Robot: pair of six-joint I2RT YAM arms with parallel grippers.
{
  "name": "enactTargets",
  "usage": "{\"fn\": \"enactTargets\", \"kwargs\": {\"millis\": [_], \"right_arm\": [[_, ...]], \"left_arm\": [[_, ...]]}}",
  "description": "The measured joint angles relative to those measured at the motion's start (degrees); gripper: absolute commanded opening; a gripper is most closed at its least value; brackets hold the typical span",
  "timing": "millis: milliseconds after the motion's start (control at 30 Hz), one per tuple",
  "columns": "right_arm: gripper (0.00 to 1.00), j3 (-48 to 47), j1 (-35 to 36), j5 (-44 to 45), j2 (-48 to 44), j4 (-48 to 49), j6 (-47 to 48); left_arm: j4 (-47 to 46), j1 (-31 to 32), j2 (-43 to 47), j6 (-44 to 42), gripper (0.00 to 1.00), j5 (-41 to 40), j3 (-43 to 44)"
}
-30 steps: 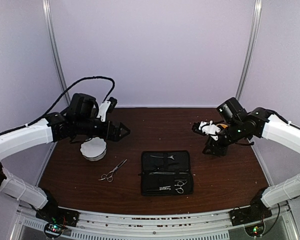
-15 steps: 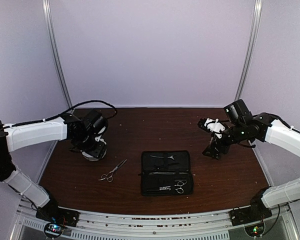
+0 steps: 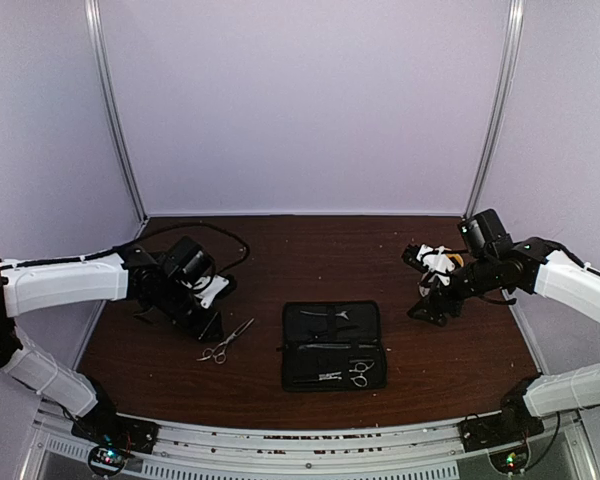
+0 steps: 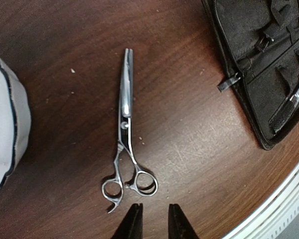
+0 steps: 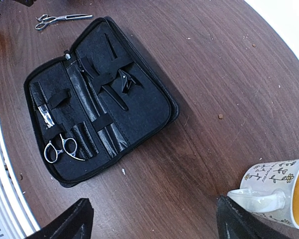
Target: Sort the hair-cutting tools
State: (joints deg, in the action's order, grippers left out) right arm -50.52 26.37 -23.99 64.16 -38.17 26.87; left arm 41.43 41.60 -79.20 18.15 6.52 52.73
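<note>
1. Swung down from the bowl, left gripper hangs by the loose scissors, at their rings, jaws a slit, empty; descending so, it could shove them.
2. Other scissors sit in the case.
3. Right gripper gapes empty; mug nearby risks a knock.

A second ago the left arm is raised over the white bowl. Now it reaches low across the table and covers the bowl in the top view. The left gripper points down just beside the ring handles of the loose scissors. Its jaws, wide before, now leave only a narrow gap and grip nothing. Its cable now droops low behind the arm. The right arm sits slightly farther right and lower, and the right gripper now spreads wider than before.
</note>
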Motion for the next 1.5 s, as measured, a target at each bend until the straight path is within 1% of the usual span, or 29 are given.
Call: {"fn": "enactTargets", "kwargs": {"millis": [100,133,233,367,500,633,733,867,967,1133,1167,1333,1500], "right_arm": [[0.85,0.0,0.0,-0.3,0.1,0.3,0.2],[0.85,0.0,0.0,-0.5,0.2,0.4,0.4],[0.85,0.0,0.0,-0.7,0.5,0.4,0.6],[0.85,0.1,0.0,-0.9,0.5,0.5,1.0],[0.84,0.3,0.0,-1.0,0.5,0.5,1.2],[0.84,0.4,0.0,-1.3,0.5,0.6,1.3],[0.84,0.5,0.0,-1.4,0.5,0.6,1.3],[0.84,0.5,0.0,-1.5,0.5,0.6,1.3],[0.84,0.5,0.0,-1.5,0.5,0.6,1.3],[0.84,0.8,0.0,-1.5,0.5,0.7,1.4],[0.84,0.8,0.0,-1.5,0.5,0.7,1.4],[0.83,1.0,0.0,-1.6,0.7,0.7,1.5],[0.83,1.0,0.0,-1.6,0.9,0.7,1.5]], "left_arm": [[-0.2,1.5,-2.7,1.0,0.19,0.6,0.4],[-0.2,2.1,-4.2,1.6,0.21,0.7,0.7],[-0.2,3.6,-7.0,2.8,0.29,0.5,1.2],[0.0,5.8,-9.1,4.3,0.35,-0.3,1.4],[0.4,6.8,-11.5,5.7,0.36,-1.8,1.6],[0.9,6.9,-12.8,6.5,0.39,-4.0,1.9],[0.9,6.9,-13.7,6.7,0.39,-5.6,2.3],[0.8,6.9,-15.6,6.7,0.35,-6.5,3.2],[1.0,6.9,-17.6,6.6,0.31,-6.8,4.0],[0.6,7.0,-17.9,6.7,0.23,-6.9,4.3],[0.6,7.0,-17.9,6.7,0.23,-7.0,4.3],[0.7,7.3,-17.8,7.1,0.27,-7.2,4.0],[0.6,8.7,-17.2,8.0,0.30,-7.9,1.9]]}}
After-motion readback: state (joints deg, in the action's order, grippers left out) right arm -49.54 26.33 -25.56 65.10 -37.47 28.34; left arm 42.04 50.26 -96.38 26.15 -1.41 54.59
